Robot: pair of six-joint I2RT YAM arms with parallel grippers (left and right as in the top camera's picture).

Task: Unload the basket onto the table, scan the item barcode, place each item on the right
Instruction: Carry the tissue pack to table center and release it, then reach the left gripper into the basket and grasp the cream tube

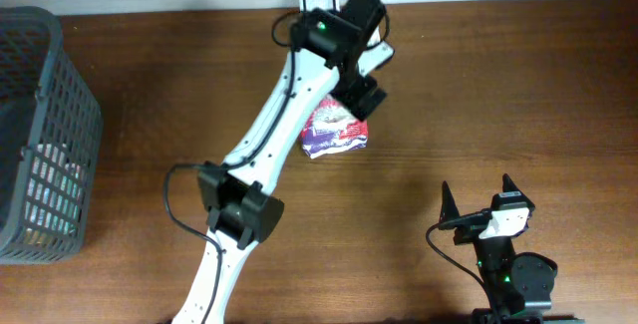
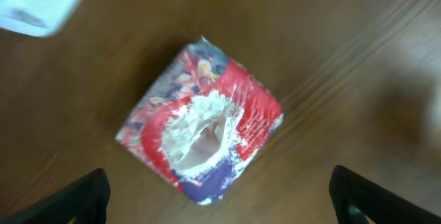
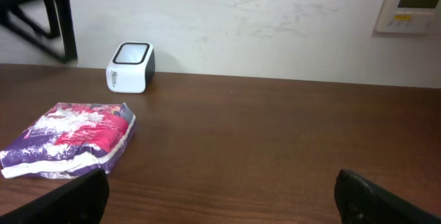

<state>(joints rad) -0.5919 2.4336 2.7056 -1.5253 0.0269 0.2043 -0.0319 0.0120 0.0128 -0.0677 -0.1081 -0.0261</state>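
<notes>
The item, a red, white and purple plastic packet, lies flat on the brown table. In the left wrist view the packet rests on the wood, free of both dark fingers. My left gripper hovers just above and behind it, open, its jaws wide on either side. The white barcode scanner stands at the table's far edge, partly hidden by the left arm, and shows blurred at the top left. My right gripper is open near the front right. From there the packet and scanner show to its left.
A dark grey mesh basket with something inside stands at the table's left edge. A white wall runs behind the table, with a control panel mounted at the right. The left arm crosses the table's middle.
</notes>
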